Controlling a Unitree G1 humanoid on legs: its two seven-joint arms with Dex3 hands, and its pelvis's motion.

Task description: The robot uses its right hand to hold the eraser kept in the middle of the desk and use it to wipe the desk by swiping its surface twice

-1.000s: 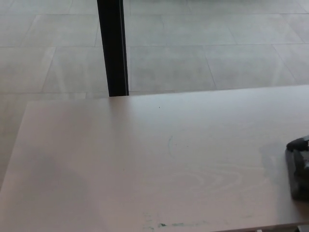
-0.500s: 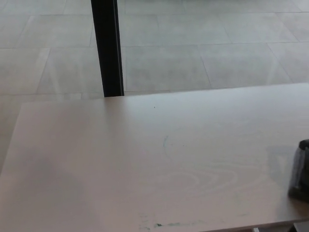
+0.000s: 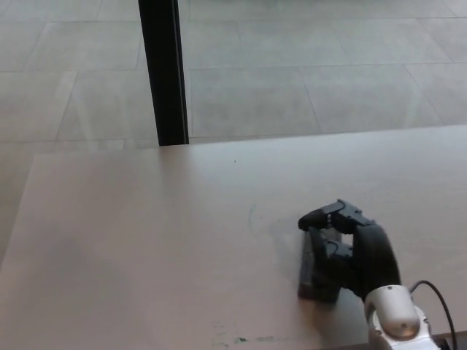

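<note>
Eraser [image 3: 315,273] gripped under right hand [image 3: 349,251] (on desk [image 3: 146,240]).

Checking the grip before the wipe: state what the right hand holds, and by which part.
The right hand holds the dark eraser by its upper end, fingers wrapped over it. The lower end rests on the desk.

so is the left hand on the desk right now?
No, only the right hand shows on the desk, closed around the eraser.
</note>
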